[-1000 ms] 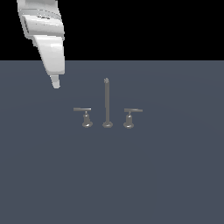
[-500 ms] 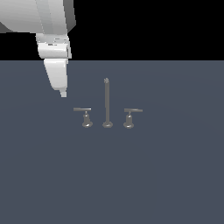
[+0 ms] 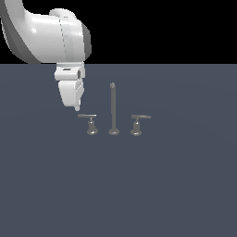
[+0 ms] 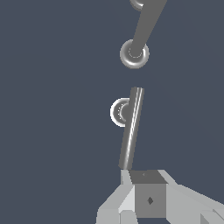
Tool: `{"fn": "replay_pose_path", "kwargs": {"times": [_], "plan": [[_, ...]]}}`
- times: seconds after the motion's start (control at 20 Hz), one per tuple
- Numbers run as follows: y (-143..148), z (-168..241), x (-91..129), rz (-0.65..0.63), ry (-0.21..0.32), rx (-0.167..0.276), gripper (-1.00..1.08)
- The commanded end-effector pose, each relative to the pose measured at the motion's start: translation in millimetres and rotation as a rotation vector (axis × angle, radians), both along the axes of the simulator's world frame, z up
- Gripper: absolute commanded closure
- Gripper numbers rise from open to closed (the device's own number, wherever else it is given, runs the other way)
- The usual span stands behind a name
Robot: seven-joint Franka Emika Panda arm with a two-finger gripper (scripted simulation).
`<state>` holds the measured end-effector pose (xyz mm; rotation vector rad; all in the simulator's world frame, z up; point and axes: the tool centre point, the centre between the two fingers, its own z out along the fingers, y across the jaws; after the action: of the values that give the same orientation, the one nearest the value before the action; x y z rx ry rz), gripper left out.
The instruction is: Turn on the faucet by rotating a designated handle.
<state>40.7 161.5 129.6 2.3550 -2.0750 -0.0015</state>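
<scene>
The faucet (image 3: 113, 111) is a small grey three-piece set on the dark surface, with a tall thin spout in the middle. The handle (image 3: 90, 123) stands on the exterior view's left, its thin bar (image 3: 86, 115) pointing left. My white gripper (image 3: 77, 109) hangs tip-down just above the bar's free end, fingers pressed together and holding nothing. In the wrist view the handle's bar (image 4: 131, 127) runs over its round base (image 4: 118, 112), and its near end sits just ahead of my gripper (image 4: 145, 176). The spout (image 4: 146, 26) rises beyond.
A twin handle (image 3: 137, 124) with its bar pointing to the exterior view's right stands on the far side of the spout. The flat dark grey surface (image 3: 139, 185) spreads all around the set.
My gripper has come down and toward the exterior view's right, from high at the left to just above the free end of the handle's bar. The faucet parts have not moved.
</scene>
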Motion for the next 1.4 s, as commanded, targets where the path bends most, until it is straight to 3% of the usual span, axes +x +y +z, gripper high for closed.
{"fn": "replay_pose_path", "kwargs": {"times": [0.0, 0.65, 1.0, 1.35], "plan": [[-4, -11, 13, -0.05, -0.002, -0.002, 1.08], [-17, -40, 47, -0.183, -0.003, 0.0, 1.08], [-18, -40, 48, -0.185, -0.003, 0.001, 1.08], [-3, -40, 26, -0.185, -0.003, 0.001, 1.08]]}}
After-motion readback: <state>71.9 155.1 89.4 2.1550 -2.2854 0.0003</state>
